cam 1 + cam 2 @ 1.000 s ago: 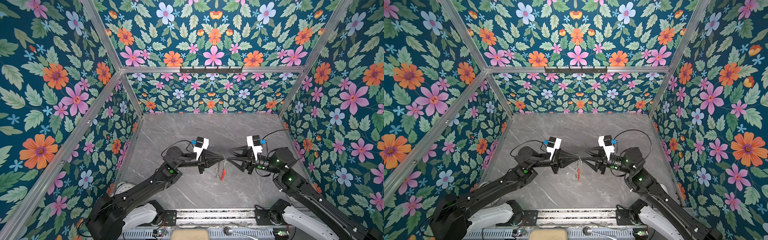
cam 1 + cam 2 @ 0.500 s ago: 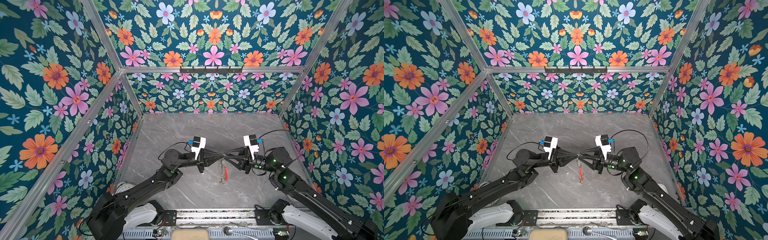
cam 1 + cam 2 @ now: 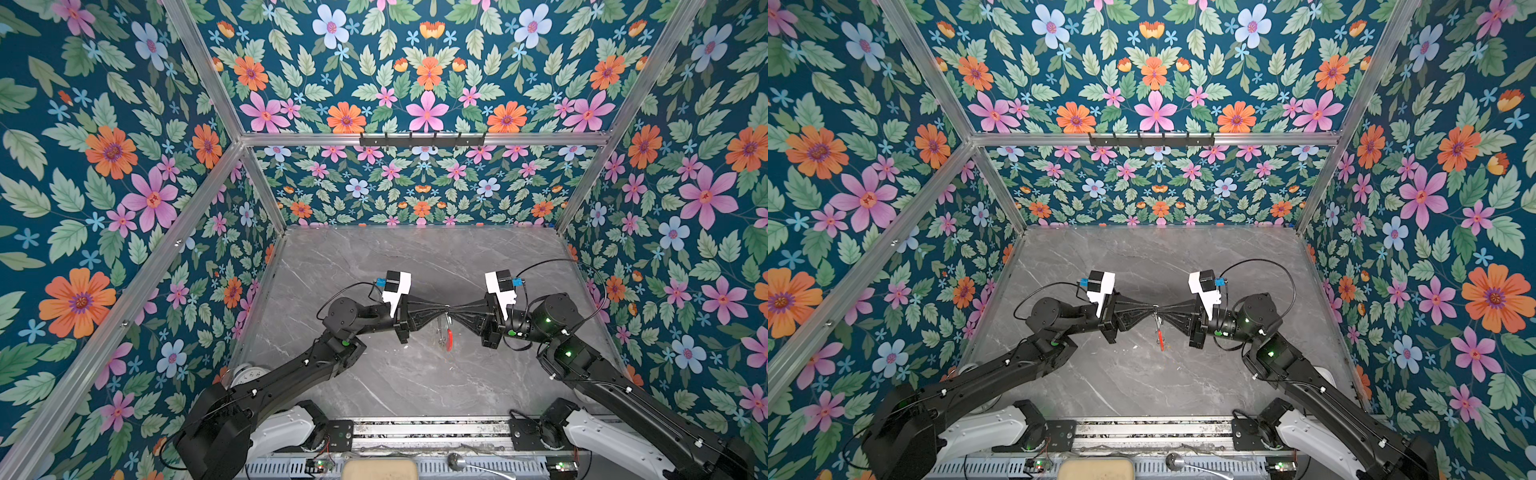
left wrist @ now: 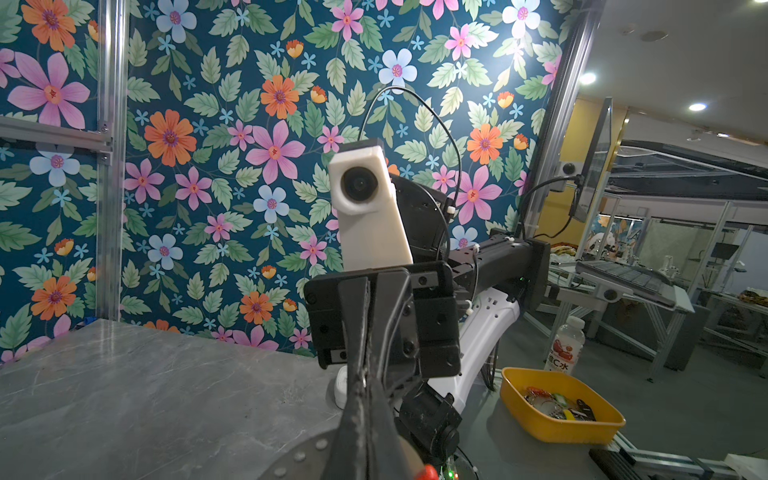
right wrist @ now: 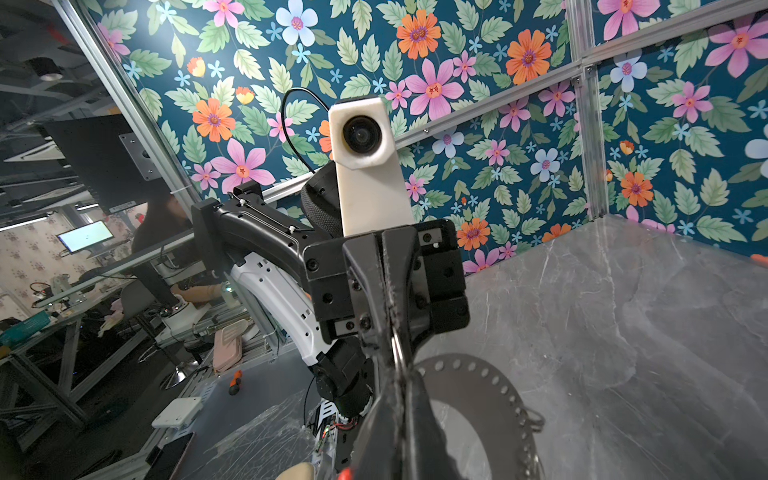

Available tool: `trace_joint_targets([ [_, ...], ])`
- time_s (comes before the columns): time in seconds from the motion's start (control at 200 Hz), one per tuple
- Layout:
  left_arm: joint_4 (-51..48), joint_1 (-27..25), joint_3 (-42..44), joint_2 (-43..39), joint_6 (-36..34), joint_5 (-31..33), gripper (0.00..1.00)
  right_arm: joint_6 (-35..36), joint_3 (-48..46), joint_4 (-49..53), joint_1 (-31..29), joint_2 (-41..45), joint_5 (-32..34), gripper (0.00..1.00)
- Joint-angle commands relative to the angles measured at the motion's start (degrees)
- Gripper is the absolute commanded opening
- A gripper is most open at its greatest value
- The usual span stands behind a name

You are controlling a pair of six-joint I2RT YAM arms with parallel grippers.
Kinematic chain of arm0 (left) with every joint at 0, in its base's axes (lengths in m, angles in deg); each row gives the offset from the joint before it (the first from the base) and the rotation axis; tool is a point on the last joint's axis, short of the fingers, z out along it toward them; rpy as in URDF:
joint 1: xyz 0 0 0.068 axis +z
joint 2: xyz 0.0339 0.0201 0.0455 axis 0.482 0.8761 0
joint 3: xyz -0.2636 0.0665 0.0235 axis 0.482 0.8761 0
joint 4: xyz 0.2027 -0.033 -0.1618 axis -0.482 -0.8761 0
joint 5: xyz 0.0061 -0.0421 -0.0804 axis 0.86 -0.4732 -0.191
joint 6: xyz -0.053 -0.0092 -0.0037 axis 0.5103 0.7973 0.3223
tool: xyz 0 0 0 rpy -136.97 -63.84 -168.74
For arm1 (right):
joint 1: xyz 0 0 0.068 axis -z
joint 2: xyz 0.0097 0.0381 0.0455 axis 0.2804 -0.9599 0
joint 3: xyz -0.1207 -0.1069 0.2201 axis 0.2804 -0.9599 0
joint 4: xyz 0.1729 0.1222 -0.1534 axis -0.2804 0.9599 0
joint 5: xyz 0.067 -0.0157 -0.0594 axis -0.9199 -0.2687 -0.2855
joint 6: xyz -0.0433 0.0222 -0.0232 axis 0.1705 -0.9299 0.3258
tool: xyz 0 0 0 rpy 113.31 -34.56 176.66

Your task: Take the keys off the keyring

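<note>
The keyring hangs edge-on above the marble table between my two grippers; its red section (image 3: 449, 336) (image 3: 1160, 337) points down in both top views. Small silvery pieces (image 3: 440, 332) dangle beside the red; I cannot tell keys from rings there. My left gripper (image 3: 442, 310) (image 3: 1150, 310) (image 4: 365, 415) is shut on the keyring's top. My right gripper (image 3: 454, 310) (image 3: 1161, 310) (image 5: 399, 399) meets it tip to tip, shut on a thin metal ring (image 5: 397, 347) at that same spot. Below the fingers the right wrist view shows the grey band (image 5: 478, 380) with holes and wire rings.
A white round object (image 3: 249, 374) lies at the table's front left, half under the left arm. A black hook rack (image 3: 422, 139) sits on the back wall. Off the table, the left wrist view shows a yellow tray (image 4: 540, 432) and a bottle (image 4: 567, 345).
My right gripper's jaws have gone from open to shut around the top of the hanging keyring. The left gripper stayed shut, and both arms shifted only slightly.
</note>
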Motion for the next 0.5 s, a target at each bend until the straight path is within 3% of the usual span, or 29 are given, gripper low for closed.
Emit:
trace_joint_targets([
  [0.0, 1.6, 0.0, -0.6, -0.4, 0.8, -0.7, 0.01, 1.0, 0.7, 1.7, -0.1, 0.5, -0.7, 0.0],
  [0.12, -1.7, 0.0, -0.3, -2.2, 0.4, -0.5, 0.26, 2.2, 1.9, 7.2, -0.2, 1.6, 0.4, 0.0],
  [0.19, -4.6, 0.0, -0.2, -3.5, 0.0, -0.9, 0.33, 3.9, 4.0, 13.2, -0.1, 1.9, 0.8, 0.0],
  [0.495, -30.1, 0.0, -7.2, -6.5, -6.6, -1.8, 0.37, 14.0, 14.8, 38.1, -0.1, 0.1, 1.5, 0.0],
])
